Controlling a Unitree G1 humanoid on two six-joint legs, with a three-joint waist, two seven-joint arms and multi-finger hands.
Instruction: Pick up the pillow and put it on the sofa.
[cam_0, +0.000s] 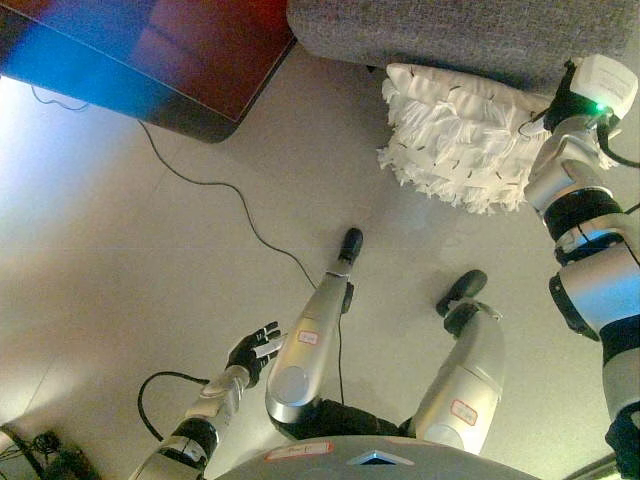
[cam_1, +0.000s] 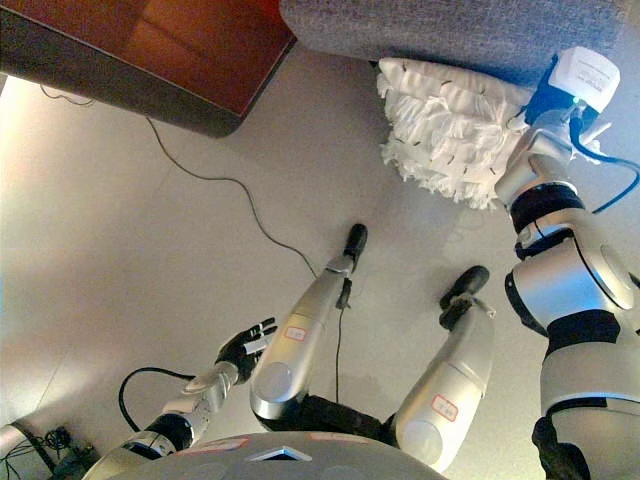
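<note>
A white ruffled pillow (cam_0: 460, 135) lies on the floor at the upper right, leaning against the base of the grey sofa (cam_0: 450, 30). My right arm reaches up along the right edge of the view. My right hand (cam_0: 562, 100) is at the pillow's right end, mostly hidden behind the wrist and the ruffles, so its grip does not show. My left hand (cam_0: 255, 350) hangs low at the lower left, far from the pillow, with its fingers spread and nothing in it.
A dark reddish wooden piece of furniture (cam_0: 150, 60) fills the upper left. A thin cord (cam_0: 220, 190) runs from it across the pale floor. A tangle of plugs (cam_0: 50, 450) sits in the bottom left corner.
</note>
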